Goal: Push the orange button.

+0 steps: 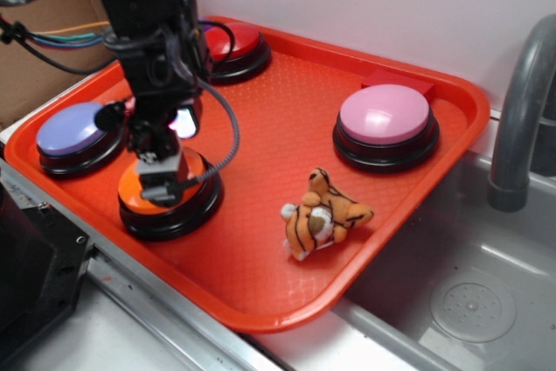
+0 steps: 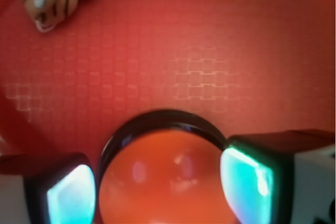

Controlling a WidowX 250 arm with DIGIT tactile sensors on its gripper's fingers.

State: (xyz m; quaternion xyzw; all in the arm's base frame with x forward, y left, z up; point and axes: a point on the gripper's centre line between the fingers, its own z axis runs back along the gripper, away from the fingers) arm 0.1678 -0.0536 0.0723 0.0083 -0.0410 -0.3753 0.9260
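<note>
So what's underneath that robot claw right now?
The orange button on its black base, standing on the red tray. The gripper straddles its dome; the exterior view hides whether they touch.

End effector [image 1: 162, 182] over the orange button [image 1: 169, 197] — seemingly touching — on the tray [image 1: 261, 293].

Soft, even light is falling from above in the exterior view, leaving white glare on the pink button [image 1: 385, 115] and faint shadows on the red tray [image 1: 261, 275]. The wrist view is looking blurred and warm-tinted, with corners darkening and gripper fingertips [image 2: 71, 198] glowing cyan.
</note>
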